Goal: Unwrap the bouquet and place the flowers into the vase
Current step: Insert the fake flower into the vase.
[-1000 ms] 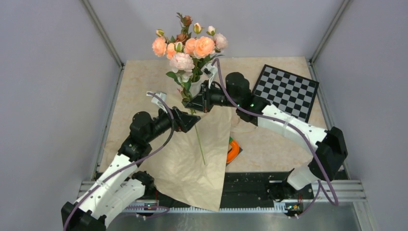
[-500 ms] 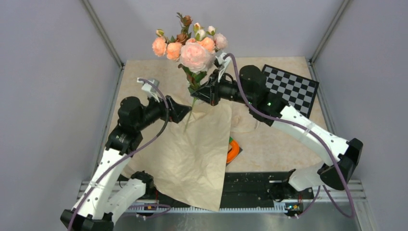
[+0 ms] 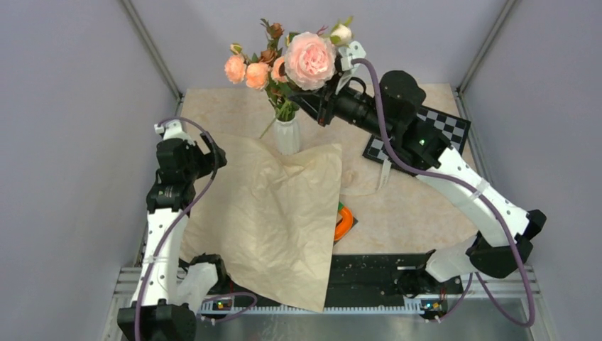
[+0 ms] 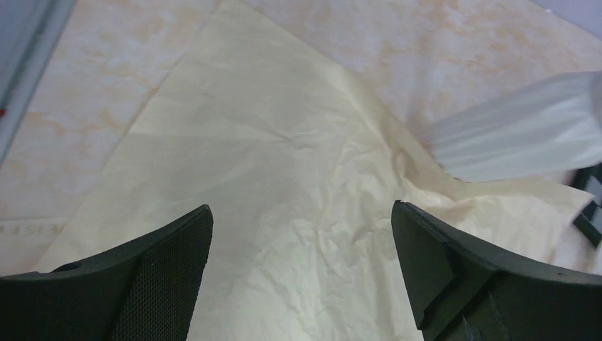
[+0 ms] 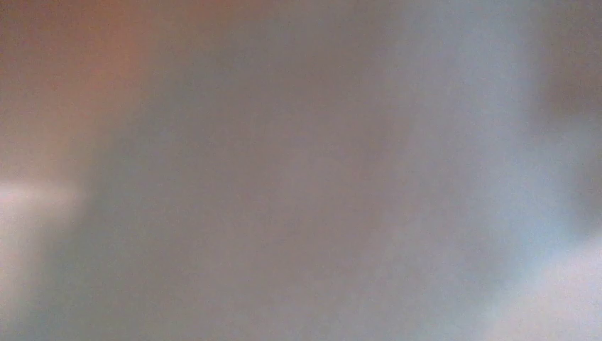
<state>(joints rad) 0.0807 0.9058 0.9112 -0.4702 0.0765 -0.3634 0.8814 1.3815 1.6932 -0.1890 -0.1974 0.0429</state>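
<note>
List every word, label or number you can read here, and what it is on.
Nothing can be read for certain.
Pale lettering on the table, left wrist view: too faint to read.
Checkerboard: squares only, no text.
Right wrist view: wholly blurred.

1. Overhead view: bright, even, soft light, with only faint shadows under the crumpled tan kraft paper sheet (image 3: 277, 213).
2. Left wrist view: the paper is sharp, while the ribbed white vase (image 4: 518, 138) blurs towards the right edge.
3. Right wrist view: wholly out of focus, a grey-orange haze.
</note>
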